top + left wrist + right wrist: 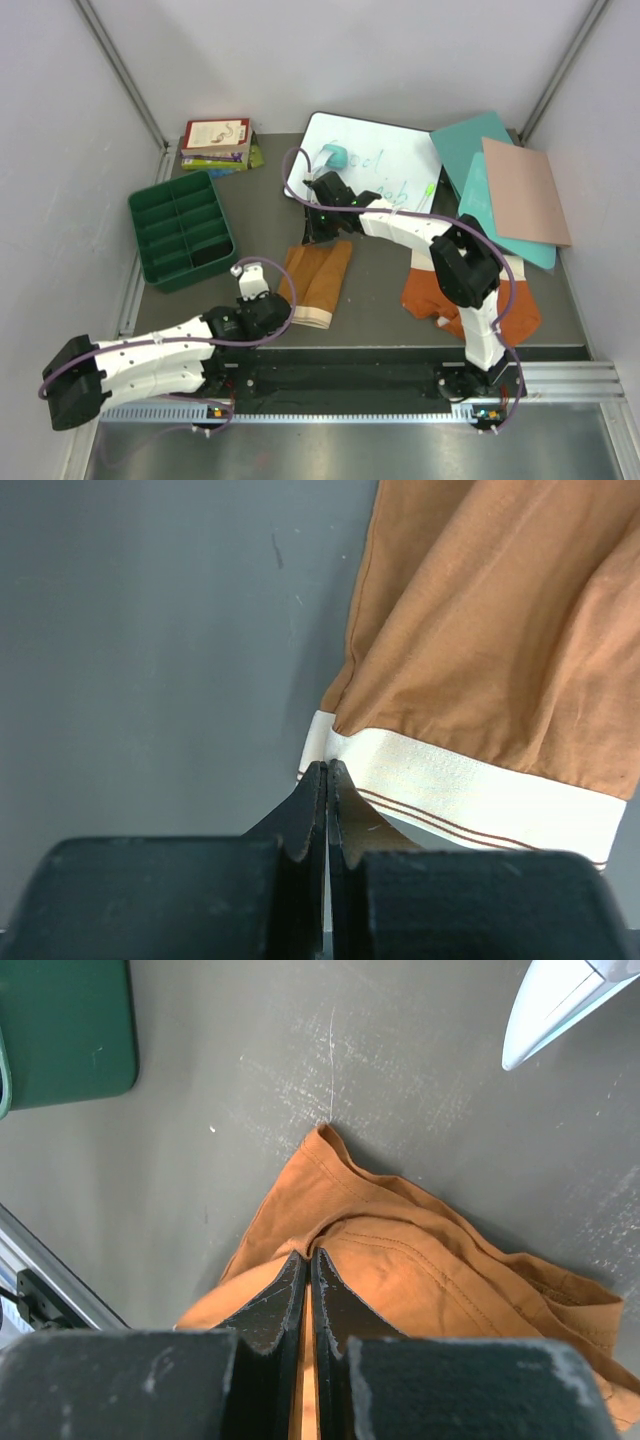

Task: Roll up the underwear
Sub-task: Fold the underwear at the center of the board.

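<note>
Mustard-tan underwear (320, 272) lies stretched near-to-far, cream waistband (308, 320) at its near end.

A robot lab test cell: pale panel walls (350, 50) in metal framing enclose a grey bench (380, 300). Two cabled arms (150, 365) are bolted to a slotted aluminium rail (560, 385), and a scribbled whiteboard (385, 165) lies at the back.
</note>
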